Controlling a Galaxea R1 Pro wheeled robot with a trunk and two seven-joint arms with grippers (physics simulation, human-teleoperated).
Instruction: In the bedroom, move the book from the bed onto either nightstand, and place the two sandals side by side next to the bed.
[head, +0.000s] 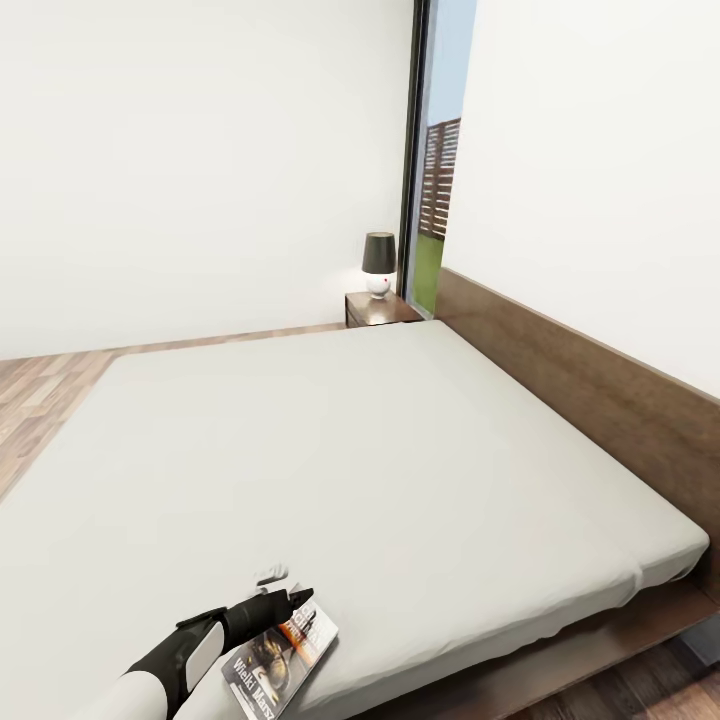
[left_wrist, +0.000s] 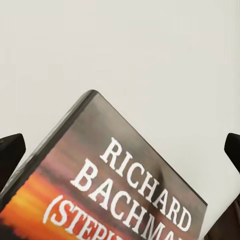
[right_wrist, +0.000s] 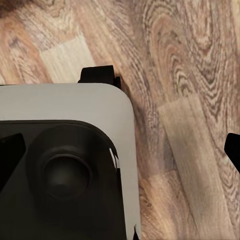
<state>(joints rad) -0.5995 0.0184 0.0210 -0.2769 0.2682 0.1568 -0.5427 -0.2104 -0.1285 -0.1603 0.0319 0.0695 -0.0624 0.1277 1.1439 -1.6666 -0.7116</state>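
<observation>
White walls (head: 200, 150); plank floor (head: 40, 390)

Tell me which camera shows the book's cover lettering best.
The left wrist view: the book is close up, with its white author lettering readable. The head view shows the whole book small at the bed's near edge, under the left tool.
</observation>
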